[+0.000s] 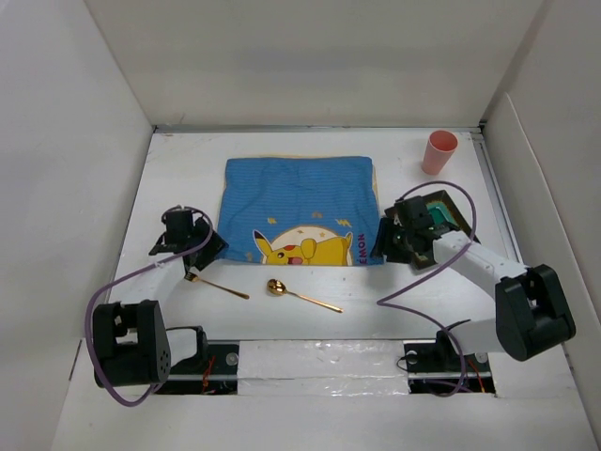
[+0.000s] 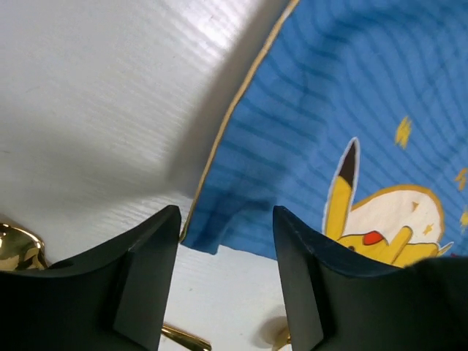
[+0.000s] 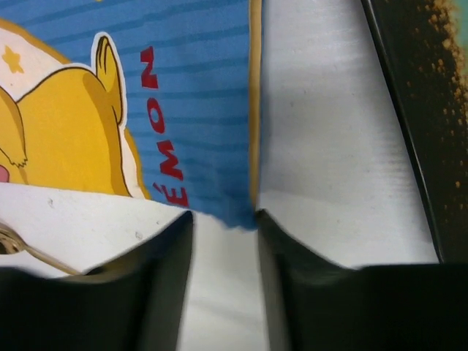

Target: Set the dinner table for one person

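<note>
Hovering left gripper [image 2: 227, 212] spread, empty, by mat [image 1: 300, 197] toward dinner table's [image 1: 183, 174] left edge | hovering right gripper [image 3: 223, 216] spread, empty, toward right edge

Mat [image 1: 299, 209] on dinner table [image 1: 178, 169], cup [image 1: 439, 152] behind tray [image 1: 452, 214] at right, spoon [image 1: 300, 295] and another utensil [image 1: 218, 286] in front

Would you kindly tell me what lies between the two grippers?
The blue cartoon mat lies between the left gripper and right gripper, shown in the top view.
</note>
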`<action>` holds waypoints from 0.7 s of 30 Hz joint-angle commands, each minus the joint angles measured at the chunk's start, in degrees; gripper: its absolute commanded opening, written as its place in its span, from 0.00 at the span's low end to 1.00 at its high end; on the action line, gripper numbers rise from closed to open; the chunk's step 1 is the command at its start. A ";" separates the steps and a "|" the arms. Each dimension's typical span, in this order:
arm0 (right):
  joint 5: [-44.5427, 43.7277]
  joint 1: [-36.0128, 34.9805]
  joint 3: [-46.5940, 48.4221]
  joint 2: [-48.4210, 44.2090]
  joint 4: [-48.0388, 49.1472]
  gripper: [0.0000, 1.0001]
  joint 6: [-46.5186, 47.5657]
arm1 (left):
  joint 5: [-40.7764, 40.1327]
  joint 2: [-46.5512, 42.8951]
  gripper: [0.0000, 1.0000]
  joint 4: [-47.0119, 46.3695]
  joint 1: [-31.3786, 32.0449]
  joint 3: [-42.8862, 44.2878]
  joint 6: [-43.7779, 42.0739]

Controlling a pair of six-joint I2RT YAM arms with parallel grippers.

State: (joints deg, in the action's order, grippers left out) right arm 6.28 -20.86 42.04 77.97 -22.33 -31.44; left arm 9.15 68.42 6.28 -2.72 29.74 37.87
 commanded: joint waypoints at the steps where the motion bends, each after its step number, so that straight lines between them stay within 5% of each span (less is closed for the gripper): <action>1: 0.39 -0.58 5.76 -4.31 -4.90 0.59 1.38 | -0.97 -3.03 0.51 2.23 -0.18 7.08 -1.21; 8: -5.92 5.56 14.30 -14.76 -11.60 0.60 -2.82 | -7.72 -5.05 0.38 11.46 2.62 20.00 -5.17; 9: -8.28 8.88 13.08 -18.61 -9.95 0.54 -4.23 | -7.74 -5.32 0.31 12.17 2.63 20.27 -5.87; 10: -8.83 11.08 9.59 -20.56 -8.89 0.29 -7.03 | -7.74 -6.01 0.23 13.04 2.63 20.01 -6.57; 12: -8.57 18.09 6.23 -23.64 -7.13 0.00 -9.16 | -8.61 -6.81 0.16 13.75 2.63 18.35 -6.67; 14: -8.83 22.51 2.00 -26.81 -6.85 0.00 -11.36 | -8.62 -8.21 0.00 13.84 2.63 15.27 -7.02; 15: -8.75 24.62 0.86 -27.43 -7.03 0.00 -11.71 | -6.71 -8.48 0.00 13.32 2.63 13.61 -7.19; 17: -11.99 27.45 -0.99 -27.44 -8.78 0.13 -13.55 | -3.46 -9.01 0.00 12.79 2.63 12.81 -7.46; 18: -12.17 28.41 -1.52 -27.18 -9.22 0.32 -13.99 | -2.48 -9.10 0.00 12.09 3.16 12.63 -7.46; 21: -11.12 31.49 -5.56 -26.21 -6.87 0.60 -14.26 | -0.28 -9.36 0.00 11.03 5.88 13.41 -7.81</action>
State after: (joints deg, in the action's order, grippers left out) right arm -3.53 8.80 38.68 51.53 -30.26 -43.51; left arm 5.26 60.53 18.98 1.19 42.24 31.57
